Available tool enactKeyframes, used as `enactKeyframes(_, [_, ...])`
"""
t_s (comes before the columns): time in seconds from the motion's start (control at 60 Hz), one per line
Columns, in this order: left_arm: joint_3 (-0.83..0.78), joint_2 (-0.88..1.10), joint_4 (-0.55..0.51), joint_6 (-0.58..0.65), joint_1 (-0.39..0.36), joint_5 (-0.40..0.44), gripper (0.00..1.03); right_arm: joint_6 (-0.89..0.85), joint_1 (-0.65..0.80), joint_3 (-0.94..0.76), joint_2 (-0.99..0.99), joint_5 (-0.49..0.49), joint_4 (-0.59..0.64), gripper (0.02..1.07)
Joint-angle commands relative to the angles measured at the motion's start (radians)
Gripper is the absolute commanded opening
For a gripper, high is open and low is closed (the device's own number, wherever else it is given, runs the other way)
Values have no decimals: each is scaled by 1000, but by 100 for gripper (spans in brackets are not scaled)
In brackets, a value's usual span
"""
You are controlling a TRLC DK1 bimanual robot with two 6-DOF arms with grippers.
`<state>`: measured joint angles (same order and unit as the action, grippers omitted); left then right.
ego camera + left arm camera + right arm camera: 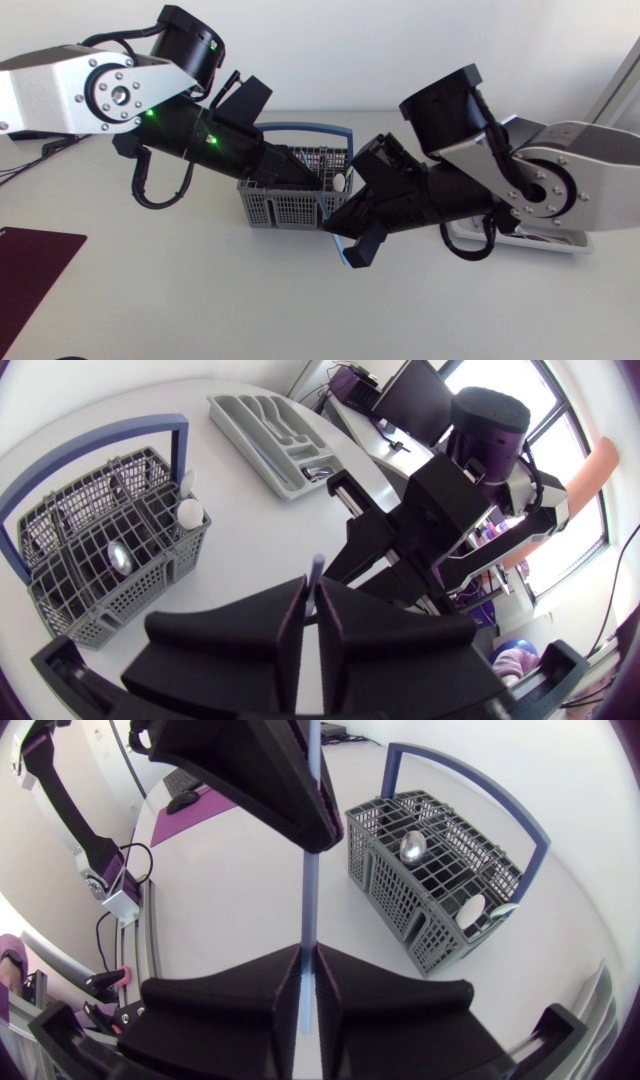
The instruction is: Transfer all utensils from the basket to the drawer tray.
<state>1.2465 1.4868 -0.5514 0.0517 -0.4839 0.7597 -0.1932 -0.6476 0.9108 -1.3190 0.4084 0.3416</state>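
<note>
Both end effectors (312, 588) (308, 954) clamped, tip-to-tip

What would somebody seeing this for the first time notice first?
The two arms meet beside the basket: the left gripper and the right gripper are each shut on one thin blue utensil stretched between them. Next comes the grey basket itself, with its blue handle and a metal spoon and a white spoon inside. The tray lies apart from it.
</note>
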Motion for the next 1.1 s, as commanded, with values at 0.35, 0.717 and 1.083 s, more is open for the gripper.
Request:
enactKeyframes(0.35, [85, -97, 163, -156, 180, 53, 66, -29, 32, -33, 35, 30, 65, 8])
enactKeyframes(0.717, [36, -39, 137, -73, 220, -17, 65, -45, 416, -30, 121, 106, 135, 8])
enactKeyframes(1.083, [14, 56, 111, -21, 179, -151, 65, -38, 806, 103, -186, 90, 122, 8])
